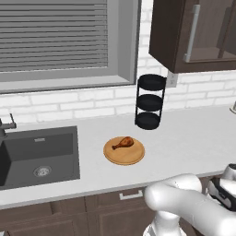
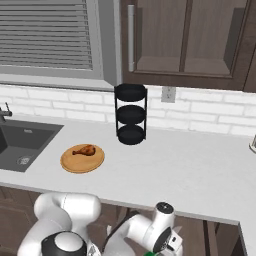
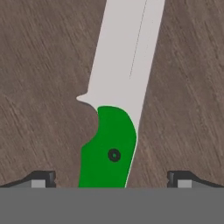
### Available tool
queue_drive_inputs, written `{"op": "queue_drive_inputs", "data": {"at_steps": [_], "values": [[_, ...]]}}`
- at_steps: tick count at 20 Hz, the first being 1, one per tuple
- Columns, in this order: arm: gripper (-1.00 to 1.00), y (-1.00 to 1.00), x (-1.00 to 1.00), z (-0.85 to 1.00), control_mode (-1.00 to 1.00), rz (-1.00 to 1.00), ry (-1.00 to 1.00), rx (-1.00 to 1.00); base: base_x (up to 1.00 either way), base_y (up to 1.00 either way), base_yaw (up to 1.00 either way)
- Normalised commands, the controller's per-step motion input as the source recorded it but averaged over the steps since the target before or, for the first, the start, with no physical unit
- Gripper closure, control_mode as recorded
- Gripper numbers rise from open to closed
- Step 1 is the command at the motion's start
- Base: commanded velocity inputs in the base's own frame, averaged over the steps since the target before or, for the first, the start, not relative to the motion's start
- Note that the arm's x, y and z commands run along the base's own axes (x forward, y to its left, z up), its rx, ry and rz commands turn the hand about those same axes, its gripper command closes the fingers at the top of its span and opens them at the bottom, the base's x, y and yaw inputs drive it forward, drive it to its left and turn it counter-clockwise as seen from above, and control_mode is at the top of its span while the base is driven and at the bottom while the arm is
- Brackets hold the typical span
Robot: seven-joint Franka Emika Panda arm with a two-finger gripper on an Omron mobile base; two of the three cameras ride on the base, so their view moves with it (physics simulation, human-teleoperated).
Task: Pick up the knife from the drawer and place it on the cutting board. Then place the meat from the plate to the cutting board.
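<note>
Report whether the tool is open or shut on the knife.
Open. The fingertips stand wide apart either side of the knife, which lies flat on brown wood, untouched.

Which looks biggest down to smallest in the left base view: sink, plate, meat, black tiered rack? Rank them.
1. sink
2. black tiered rack
3. plate
4. meat
Rack and plate look close; the rack stands farther back.

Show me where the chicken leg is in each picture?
Left base view: the chicken leg lies on the round plate, center of the picture.
Right base view: same chicken leg, left of center.
Hand view: not in it.
Shared landmark: the black rack behind the plate.
</note>
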Motion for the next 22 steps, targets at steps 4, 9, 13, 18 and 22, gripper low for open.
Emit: {"op": "queue_drive_inputs", "data": {"at_steps": [4, 9, 13, 18, 22], "values": [[1.00, 0.00, -0.02, -0.14, -1.00, 0.00, 0.01, 0.01, 0.00, 0.00, 0.00], [1.00, 0.00, -0.01, -0.06, -1.00, 0.00, 0.02, 0.00, 0.00, 0.00, 0.00], [1.00, 0.00, -0.21, 0.00, -1.00, -0.01, 0.00, 0.00, 0.00, 0.00, 0.00], [1.00, -0.14, -0.40, 0.01, -1.00, 0.00, 0.01, 0.00, 0.00, 0.00, 0.00], [1.00, -0.42, -0.59, 0.19, -1.00, -0.01, 0.01, 0.07, 0.00, 0.00, 0.00]]}}
